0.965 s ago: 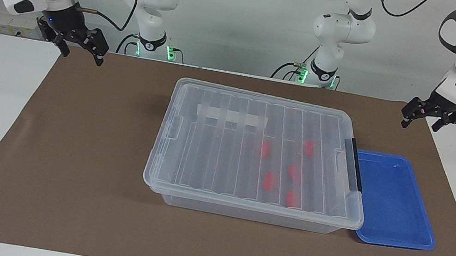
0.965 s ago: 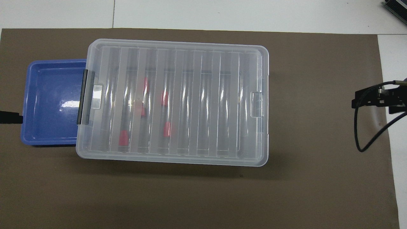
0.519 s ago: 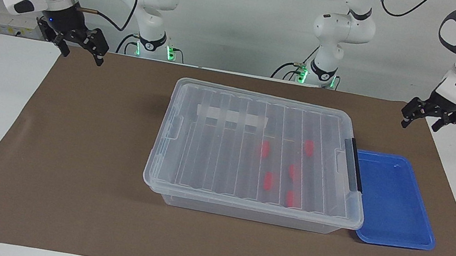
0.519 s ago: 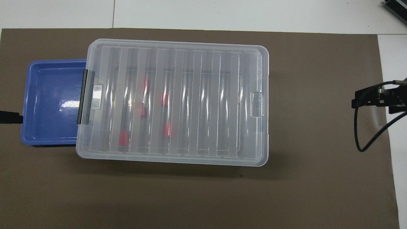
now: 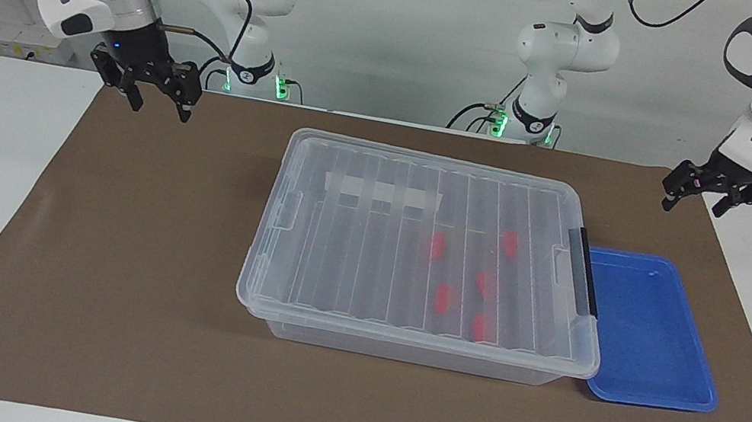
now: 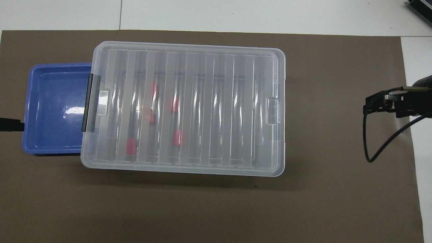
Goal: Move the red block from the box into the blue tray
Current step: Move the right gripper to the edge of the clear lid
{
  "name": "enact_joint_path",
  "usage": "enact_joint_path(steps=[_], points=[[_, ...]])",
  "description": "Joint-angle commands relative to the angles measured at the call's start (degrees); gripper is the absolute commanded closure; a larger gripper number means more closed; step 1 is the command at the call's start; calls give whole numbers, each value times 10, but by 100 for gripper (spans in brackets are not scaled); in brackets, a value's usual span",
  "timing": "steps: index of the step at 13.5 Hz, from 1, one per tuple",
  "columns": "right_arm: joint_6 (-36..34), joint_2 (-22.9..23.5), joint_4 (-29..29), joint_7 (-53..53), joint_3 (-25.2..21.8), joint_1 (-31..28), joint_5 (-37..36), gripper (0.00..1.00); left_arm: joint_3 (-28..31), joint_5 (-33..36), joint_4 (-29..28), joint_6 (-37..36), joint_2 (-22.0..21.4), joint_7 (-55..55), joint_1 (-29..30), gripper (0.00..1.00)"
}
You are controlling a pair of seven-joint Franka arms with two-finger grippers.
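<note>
While both pincers [image 5: 160, 103] [image 5: 696, 195] hang spread, the ribbed clear box [image 5: 360, 301] stays lidded.

No readable txt, labels, brand names, nos. or signs in either view. Pale strip on box lid [image 5: 382, 190]: blank, no print made out. Arm bases by wall: green lights only, no lettering legible.
</note>
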Motion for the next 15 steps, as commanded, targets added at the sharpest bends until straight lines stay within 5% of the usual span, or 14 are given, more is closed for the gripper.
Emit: enact_joint_path(steps=[1,9,15], points=[[72,10,-35,55,3,23,-9,18,-2,6,-9,6,-11,0,4,0],[207,103,-34,133,3,87,-11,17,-2,6,-9,6,-10,0,4,0],[221,112,-52,158,3,114,-18,16,-2,6,-9,6,-10,0,4,0]])
